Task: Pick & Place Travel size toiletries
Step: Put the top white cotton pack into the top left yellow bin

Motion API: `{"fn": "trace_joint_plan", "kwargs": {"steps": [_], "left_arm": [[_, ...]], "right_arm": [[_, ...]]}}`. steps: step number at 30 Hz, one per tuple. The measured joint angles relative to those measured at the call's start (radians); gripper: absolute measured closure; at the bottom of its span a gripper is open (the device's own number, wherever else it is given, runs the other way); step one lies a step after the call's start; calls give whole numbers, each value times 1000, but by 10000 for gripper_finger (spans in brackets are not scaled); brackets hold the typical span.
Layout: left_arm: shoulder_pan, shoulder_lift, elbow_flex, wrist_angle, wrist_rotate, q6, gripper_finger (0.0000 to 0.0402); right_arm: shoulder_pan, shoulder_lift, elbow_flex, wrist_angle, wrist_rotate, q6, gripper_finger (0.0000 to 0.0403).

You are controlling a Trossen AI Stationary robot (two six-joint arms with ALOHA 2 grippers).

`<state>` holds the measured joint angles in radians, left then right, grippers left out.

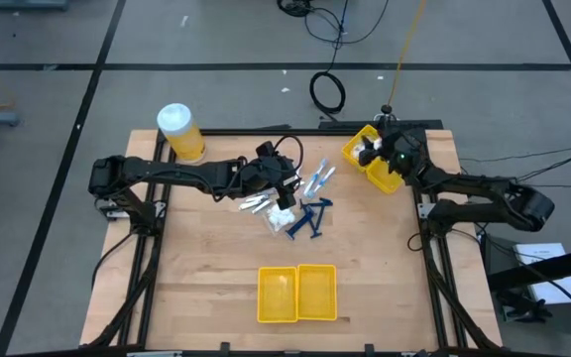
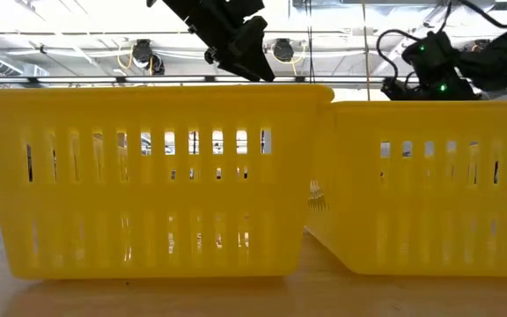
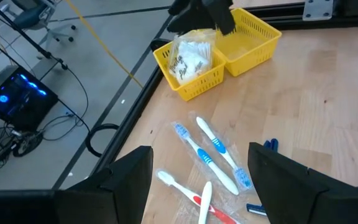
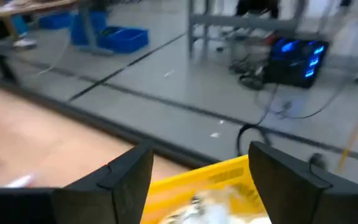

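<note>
From above, we see the left gripper near the table's centre, hanging over a loose pile of toiletries: white toothbrushes at about one o'clock from it, dark blue razors at about five o'clock, and more white pieces at about eight o'clock. The right gripper is over a yellow bin at the table's two o'clock corner; a clear packet of white bits lies in that bin's far compartment. A second yellow bin sits at six o'clock, and a big yellow jar with a white lid stands at ten o'clock.

At table height, the near bin's slatted walls fill most of our view. Both grippers hang above its rim: the left gripper at twelve o'clock and the right gripper at two o'clock.

Through the left wrist camera, we see its fingers spread apart with nothing between them, over toothbrushes with blue markings. Beyond them, the packet rests in the far bin, the other arm just above it.

Through the right wrist camera, its fingers stand wide apart and empty, just above the bin's yellow rim, with the packet below them.
</note>
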<state>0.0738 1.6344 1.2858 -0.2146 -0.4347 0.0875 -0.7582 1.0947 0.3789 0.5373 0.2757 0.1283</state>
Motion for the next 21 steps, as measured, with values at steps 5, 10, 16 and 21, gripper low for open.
{"fn": "trace_joint_plan", "kwargs": {"steps": [5,10,16,21], "left_arm": [[3,0,0,1,0,0,144],[6,0,0,1,0,0,144],[5,0,0,0,0,-12,144],[5,0,0,0,0,-8,144]], "right_arm": [[0,-26,206,-439,-176,39,175],[0,54,425,-787,-201,-23,238],[-32,181,471,-962,-201,-93,371],[-58,266,471,-984,-200,-108,388]]}}
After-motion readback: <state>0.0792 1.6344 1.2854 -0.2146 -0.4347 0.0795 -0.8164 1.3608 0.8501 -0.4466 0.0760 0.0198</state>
